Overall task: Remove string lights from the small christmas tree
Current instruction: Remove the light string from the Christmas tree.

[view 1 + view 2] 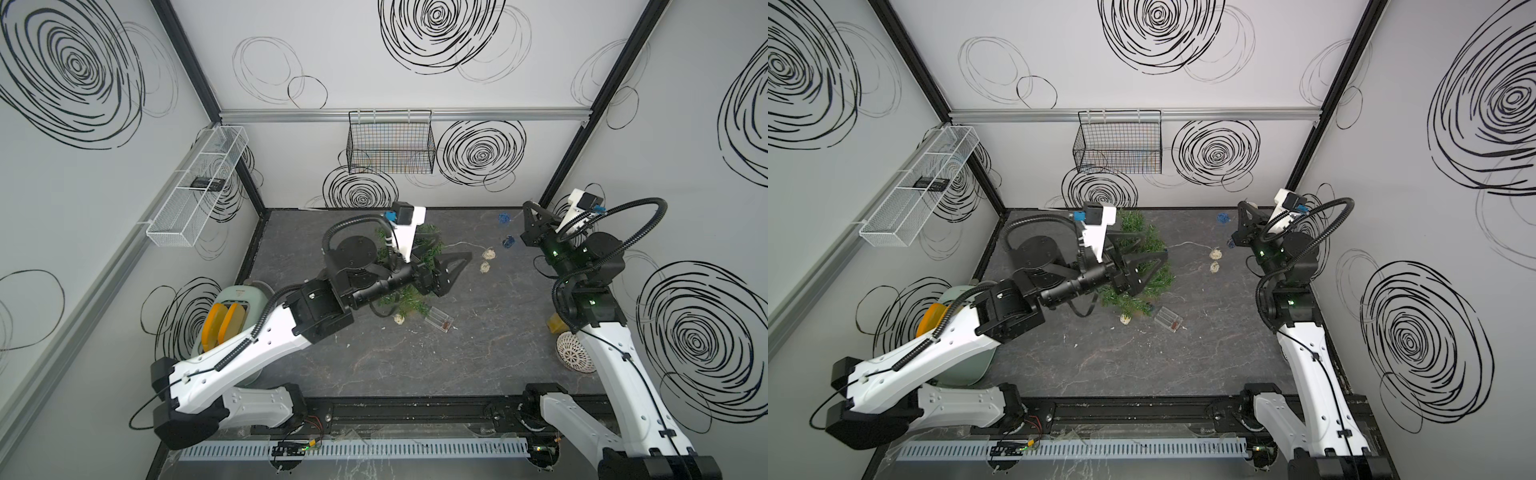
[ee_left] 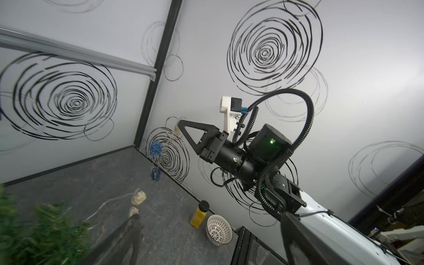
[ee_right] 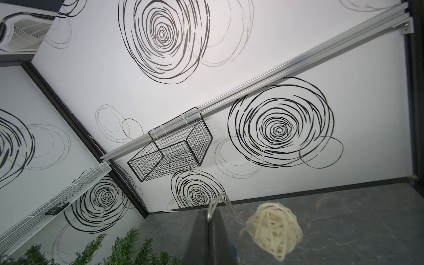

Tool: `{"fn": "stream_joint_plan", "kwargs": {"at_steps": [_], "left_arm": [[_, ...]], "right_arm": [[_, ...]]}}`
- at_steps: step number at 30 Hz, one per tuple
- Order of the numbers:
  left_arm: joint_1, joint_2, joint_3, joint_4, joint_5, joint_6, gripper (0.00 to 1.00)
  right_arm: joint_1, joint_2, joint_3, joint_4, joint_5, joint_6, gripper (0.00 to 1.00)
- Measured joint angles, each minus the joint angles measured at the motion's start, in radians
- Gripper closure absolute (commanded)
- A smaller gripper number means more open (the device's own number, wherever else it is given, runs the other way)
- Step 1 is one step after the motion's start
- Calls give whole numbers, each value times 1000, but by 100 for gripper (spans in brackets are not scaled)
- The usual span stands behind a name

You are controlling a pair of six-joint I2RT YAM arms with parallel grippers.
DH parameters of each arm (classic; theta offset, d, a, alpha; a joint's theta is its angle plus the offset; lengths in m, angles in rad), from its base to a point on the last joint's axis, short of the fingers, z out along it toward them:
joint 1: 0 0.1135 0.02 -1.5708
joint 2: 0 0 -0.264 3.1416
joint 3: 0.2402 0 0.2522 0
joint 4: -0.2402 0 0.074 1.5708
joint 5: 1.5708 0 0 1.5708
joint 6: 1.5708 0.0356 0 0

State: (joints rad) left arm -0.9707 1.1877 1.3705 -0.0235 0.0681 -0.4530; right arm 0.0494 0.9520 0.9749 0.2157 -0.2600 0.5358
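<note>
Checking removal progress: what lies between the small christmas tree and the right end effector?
Some string lights lie there: clear wire, two cream balls and two blue balls, seen in both top views.

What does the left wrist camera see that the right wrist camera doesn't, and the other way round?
Only the left wrist view: the right arm from outside, a yellow bottle and a white strainer. Only the right wrist view: a black wire basket and a white mesh shelf on the walls. Both: the green tree, cream balls of the string lights and the dark table.
</note>
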Motion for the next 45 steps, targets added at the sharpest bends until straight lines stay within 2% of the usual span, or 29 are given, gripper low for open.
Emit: {"fn": "stream_joint_plan", "kwargs": {"at_steps": [4, 9, 16, 19, 30, 36, 45], "left_arm": [[159, -75, -34, 21, 50, -23, 4], [340, -103, -36, 40, 129, -48, 4], [623, -68, -43, 131, 288, -125, 4], [689, -23, -43, 186, 338, -143, 4], [768, 159, -16, 281, 467, -150, 4], [769, 262, 3, 345, 550, -137, 4], [721, 436, 90, 375, 658, -89, 4]], "right_arm": [[-6, 79, 45, 37, -50, 15, 100], [-6, 169, 116, 60, -100, 30, 100], [26, 299, 273, 77, -162, 27, 100], [53, 371, 351, 78, -186, 19, 100], [145, 628, 710, 18, -249, -22, 100], [203, 718, 865, -7, -272, -46, 100], [229, 848, 990, -36, -286, -54, 100]]}}
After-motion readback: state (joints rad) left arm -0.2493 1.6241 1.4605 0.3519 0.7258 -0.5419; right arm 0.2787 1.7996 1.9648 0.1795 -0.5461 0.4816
